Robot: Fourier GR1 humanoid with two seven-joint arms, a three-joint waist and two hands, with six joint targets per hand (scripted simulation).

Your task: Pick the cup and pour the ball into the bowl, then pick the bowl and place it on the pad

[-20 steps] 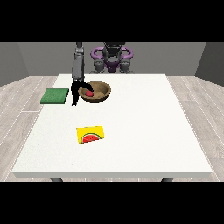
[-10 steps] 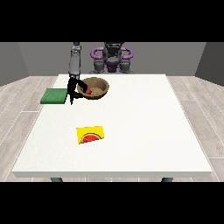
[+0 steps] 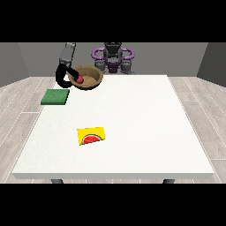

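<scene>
Bowl [image 3: 87, 78] with ball [image 3: 80, 79] gripped at rim by hand [image 3: 63, 76] at view's left, lifted. Pad [image 3: 55, 96] below hand. Bowl best kept level, lowered squarely onto pad.

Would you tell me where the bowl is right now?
In the front view the bowl is at upper left, raised and tilted in the hand at the view's left, just above and right of the green pad.

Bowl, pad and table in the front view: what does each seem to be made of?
The bowl looks like wood: brown, matte, with a lighter inside; grain is too small to confirm. The pad looks like a soft green mat, maybe foam or felt: flat, dull, no shine. The table looks like a white laminate or painted board, faintly speckled, without glare.
</scene>
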